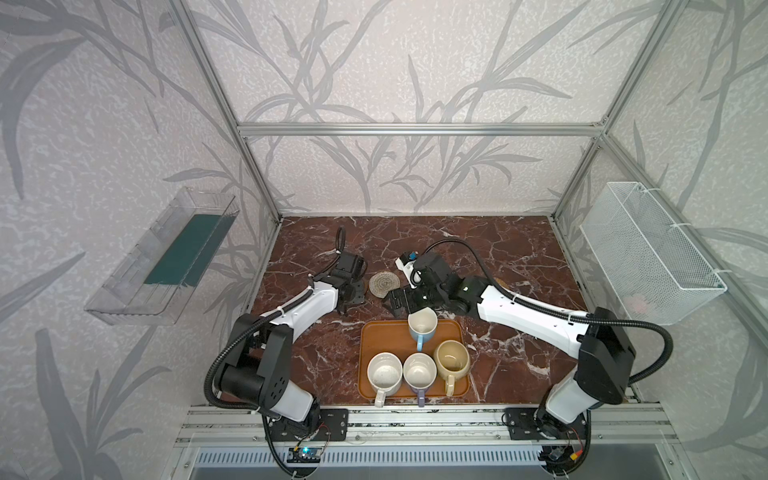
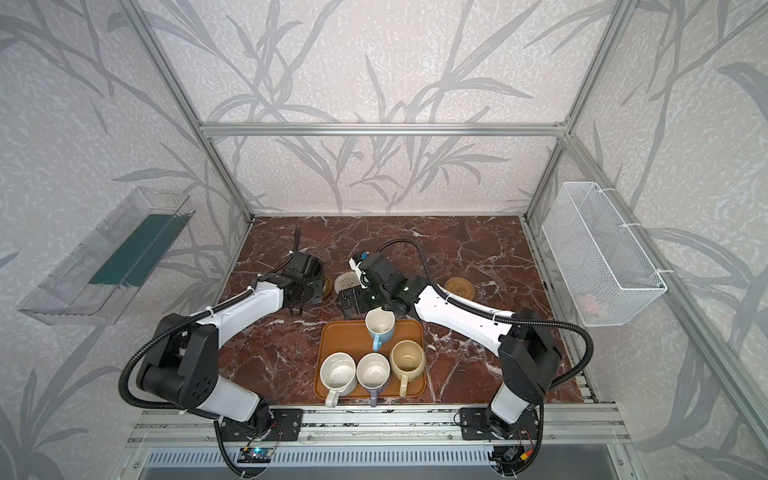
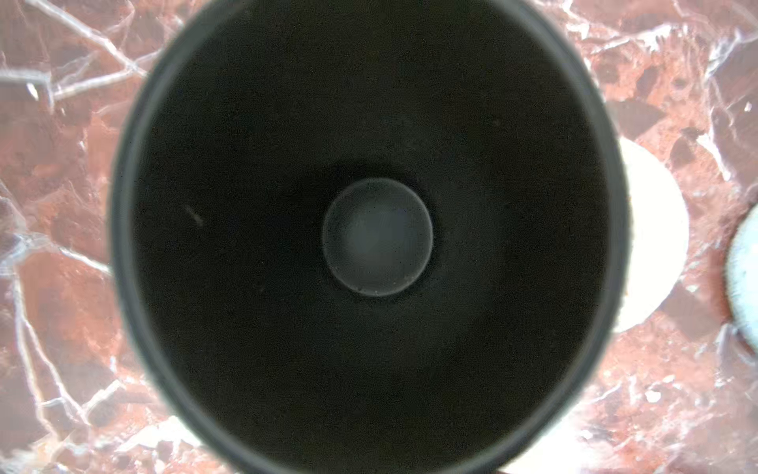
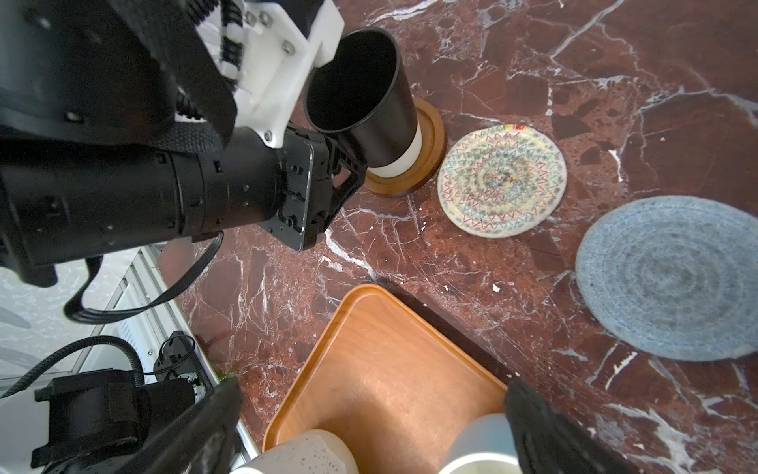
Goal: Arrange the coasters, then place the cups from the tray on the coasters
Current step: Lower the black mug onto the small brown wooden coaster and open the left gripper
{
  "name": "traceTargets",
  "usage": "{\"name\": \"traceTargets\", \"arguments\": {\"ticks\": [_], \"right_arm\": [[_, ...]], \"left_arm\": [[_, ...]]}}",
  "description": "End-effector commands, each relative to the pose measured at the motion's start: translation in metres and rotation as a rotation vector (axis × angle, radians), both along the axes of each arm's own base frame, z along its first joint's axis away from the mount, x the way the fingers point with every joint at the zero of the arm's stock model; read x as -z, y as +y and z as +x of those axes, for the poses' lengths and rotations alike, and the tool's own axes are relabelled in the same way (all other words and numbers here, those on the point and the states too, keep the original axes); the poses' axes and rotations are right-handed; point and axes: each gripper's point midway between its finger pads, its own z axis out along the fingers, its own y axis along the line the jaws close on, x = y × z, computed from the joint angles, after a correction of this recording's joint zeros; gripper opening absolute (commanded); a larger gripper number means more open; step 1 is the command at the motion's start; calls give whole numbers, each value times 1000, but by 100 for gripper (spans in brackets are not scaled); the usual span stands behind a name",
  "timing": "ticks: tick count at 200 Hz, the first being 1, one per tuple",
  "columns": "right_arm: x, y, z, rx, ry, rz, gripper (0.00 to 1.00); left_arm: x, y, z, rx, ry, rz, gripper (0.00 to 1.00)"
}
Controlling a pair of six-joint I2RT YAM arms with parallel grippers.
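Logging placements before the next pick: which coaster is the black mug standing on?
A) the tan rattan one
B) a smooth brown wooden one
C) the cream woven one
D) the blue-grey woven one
B: in the right wrist view the black mug stands upright on the brown wooden coaster, whose rim shows around the mug's base.

On the tray (image 1: 376, 336) stand four cups (image 1: 419, 370). Behind it, a fifth cup (image 4: 361, 94) stands on the first coaster (image 4: 432, 135); the second coaster (image 4: 502, 180) and third coaster (image 4: 668, 279) lie to its right.
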Motion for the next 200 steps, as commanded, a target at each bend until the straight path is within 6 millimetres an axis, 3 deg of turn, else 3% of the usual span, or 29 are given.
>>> {"name": "traceTargets", "arguments": {"ticks": [1,31,45,64,106,125,200], "right_arm": [[2,3,-1,-8,-5,-1,100],[-2,0,1,5,-11,-9,100],[-6,-1,1,12,-16,-5,99],[-13,-5,0,20,-28,-2,100],[-23,-30,-1,87,-92,-25,99],[-25,-44,2,144,-128,-26,99],[-46,-87,-5,216,-216,-85,99]], "left_arm": [[1,4,-3,-15,14,3,38],[-3,8,-8,-25,14,17,51],[-4,10,-12,-27,12,17,66],[-10,9,-13,-32,-23,-6,78],[-37,11,-18,-70,-37,-24,87],[-51,6,-21,-66,-62,-72,99],[-123,-27,-42,29,-195,-339,99]]}}
